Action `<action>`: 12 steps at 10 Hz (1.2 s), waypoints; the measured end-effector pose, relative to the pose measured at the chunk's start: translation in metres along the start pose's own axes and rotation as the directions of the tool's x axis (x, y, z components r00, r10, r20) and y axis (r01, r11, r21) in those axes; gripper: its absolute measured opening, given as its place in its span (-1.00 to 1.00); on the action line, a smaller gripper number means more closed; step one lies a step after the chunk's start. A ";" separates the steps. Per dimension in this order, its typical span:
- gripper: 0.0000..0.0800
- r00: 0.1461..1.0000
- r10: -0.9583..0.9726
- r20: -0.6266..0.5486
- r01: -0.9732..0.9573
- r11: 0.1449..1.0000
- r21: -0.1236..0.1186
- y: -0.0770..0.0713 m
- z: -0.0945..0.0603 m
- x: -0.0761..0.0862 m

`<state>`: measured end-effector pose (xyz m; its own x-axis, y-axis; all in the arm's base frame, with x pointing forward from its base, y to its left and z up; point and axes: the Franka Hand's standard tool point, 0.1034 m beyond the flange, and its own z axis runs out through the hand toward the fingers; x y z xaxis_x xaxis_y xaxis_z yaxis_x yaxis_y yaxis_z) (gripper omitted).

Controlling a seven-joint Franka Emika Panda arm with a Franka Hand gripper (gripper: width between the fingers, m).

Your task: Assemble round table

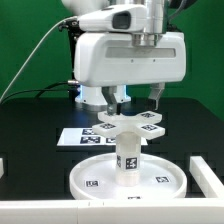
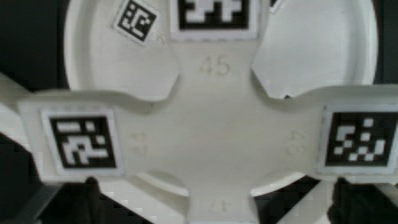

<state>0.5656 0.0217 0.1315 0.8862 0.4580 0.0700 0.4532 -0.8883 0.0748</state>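
Observation:
The round disc (image 1: 100, 172) lies flat on the black table near the front. The short post (image 1: 127, 160) stands upright at its middle. The cross-shaped foot (image 1: 131, 123) sits on top of the post, tags facing up. My gripper (image 1: 134, 100) hangs just above the foot, open, with a finger on each side. In the wrist view the foot (image 2: 214, 110) fills the picture, with the disc (image 2: 98, 60) behind it and the post hidden. The gripper (image 2: 214, 205) straddles one arm of the foot, and dark gaps show on both sides.
The marker board (image 1: 80, 137) lies flat behind the disc on the exterior view's left. A white block (image 1: 206, 172) stands at the exterior view's right. A white rail (image 1: 60, 212) runs along the front edge. A green wall stands behind.

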 end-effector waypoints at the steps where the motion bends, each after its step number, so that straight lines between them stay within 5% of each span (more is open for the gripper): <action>1: 0.61 1.000 -0.016 0.003 0.016 1.000 0.006 0.003 0.002 -0.005; 6: 0.62 0.950 -0.313 0.009 0.313 0.950 0.006 0.010 0.003 -0.008; 9: 0.62 0.997 -0.080 0.006 0.080 0.997 0.005 -0.001 0.006 -0.004; 11: 0.62 0.996 0.081 0.045 -0.084 0.994 0.070 0.002 0.008 -0.007; 12: 0.62 0.998 0.056 0.033 -0.058 0.997 0.056 0.004 0.007 -0.004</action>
<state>0.5647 0.0166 0.1242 0.9128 0.4063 0.0410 0.4060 -0.9137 0.0149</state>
